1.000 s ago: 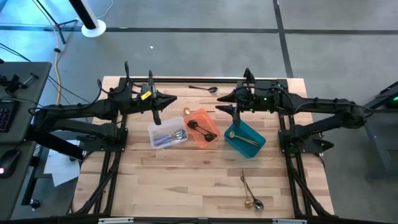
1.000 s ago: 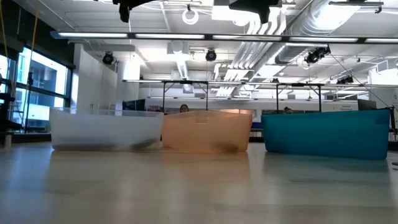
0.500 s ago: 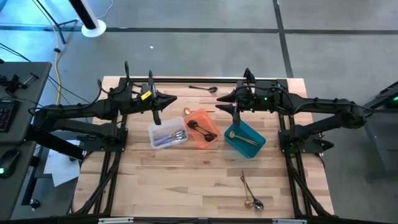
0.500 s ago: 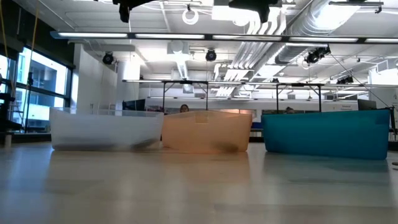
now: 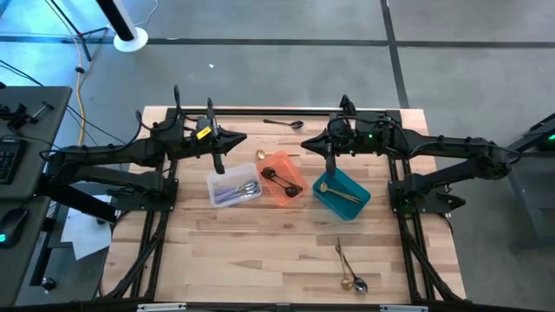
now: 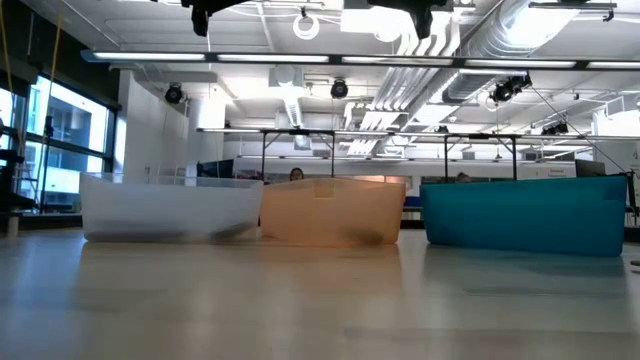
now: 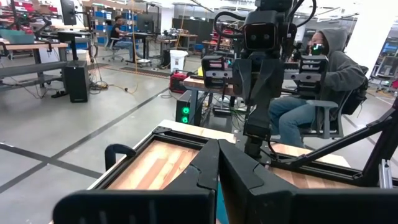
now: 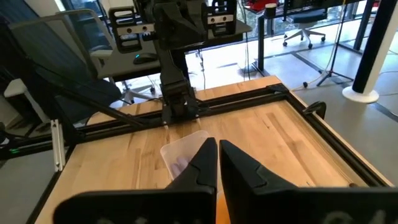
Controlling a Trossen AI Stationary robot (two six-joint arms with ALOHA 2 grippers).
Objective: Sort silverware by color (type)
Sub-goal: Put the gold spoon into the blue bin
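Bright, even overhead ceiling lighting, soft shadows; low view's near tabletop blurred.

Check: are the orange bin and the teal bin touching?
Apart. The low view shows a plain strip of background between the orange bin and the teal bin; the high view also shows bare table between them.

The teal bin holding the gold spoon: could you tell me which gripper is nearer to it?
The right gripper, shut, hangs just over the teal bin's far corner. The left gripper is off beyond the orange bin, above the clear bin.
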